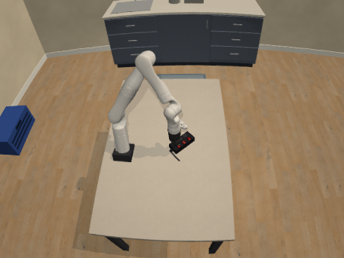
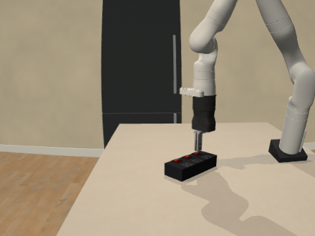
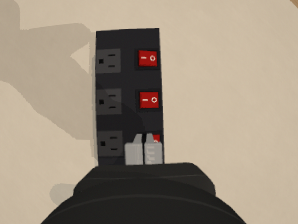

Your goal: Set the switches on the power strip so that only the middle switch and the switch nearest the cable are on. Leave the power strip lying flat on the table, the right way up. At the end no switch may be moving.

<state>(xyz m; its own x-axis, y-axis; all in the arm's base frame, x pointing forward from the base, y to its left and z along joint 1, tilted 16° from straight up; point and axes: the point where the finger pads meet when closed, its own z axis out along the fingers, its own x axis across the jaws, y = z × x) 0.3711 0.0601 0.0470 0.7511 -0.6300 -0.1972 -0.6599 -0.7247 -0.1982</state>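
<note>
Table (image 1: 204, 211): pale top; only two dark legs show at the near edge in the top view, the rest hidden beneath.

Arm (image 1: 128, 90): white, standing on a black base (image 1: 129, 158) on the table's left side. The exterior view cuts its upper links off at the frame top.

Power strip (image 2: 179, 170): black, lying flat, right way up, near the table's middle just right of the base. A short dark cable (image 1: 176, 156) leaves its near end.

Gripper (image 2: 197, 149): fingers together, holding nothing, pointing straight down onto the strip.

Switches: two red ones (image 3: 148, 58) (image 3: 149, 100) show fully in the wrist view; the third (image 3: 157, 137) is mostly covered by the fingertips. Cannot tell any switch's on/off position. The gripper's black body blocks the lower wrist view.
</note>
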